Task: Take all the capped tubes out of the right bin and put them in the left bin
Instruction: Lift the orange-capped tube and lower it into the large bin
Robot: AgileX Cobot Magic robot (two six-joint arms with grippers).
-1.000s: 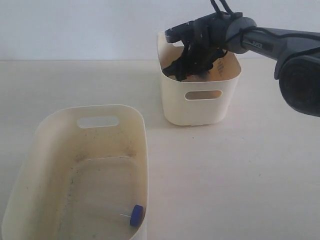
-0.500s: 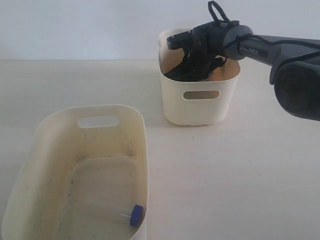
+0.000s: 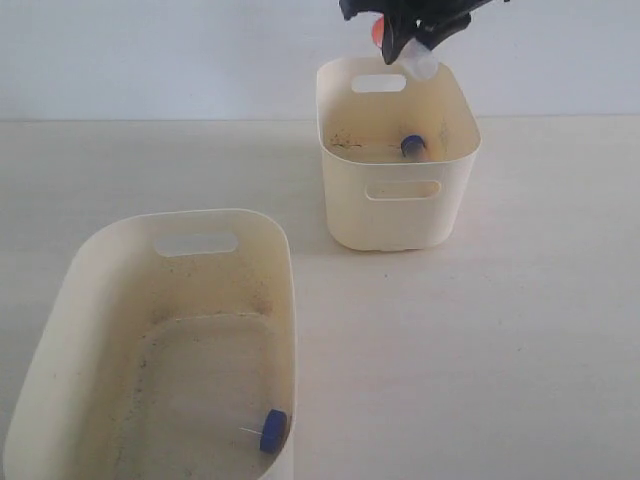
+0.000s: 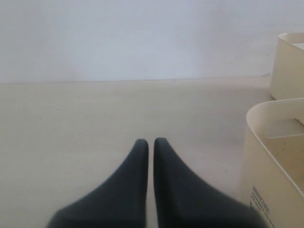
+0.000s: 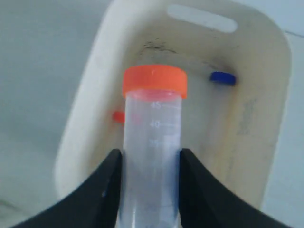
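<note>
Right claw [image 5: 151, 159] clenched on orange-capped tube [image 5: 154, 85], held above right bin [image 3: 345, 200]; transfer step; next, carry over left bin [image 3: 110, 290], release.

the left bin [image 3: 268, 262] sits at the tabletop's [image 3: 480, 330] near left corner; the right bin [image 3: 395, 215] stands toward the far edge, well apart. the lone tube [image 3: 272, 430] lies in the left bin. two tubes [image 5: 223, 78] lie in the right bin. above it the right hand [image 5: 151, 161] grips the held tube [image 5: 153, 118]. the left hand [image 4: 147, 142] hangs beside the left bin.
</note>
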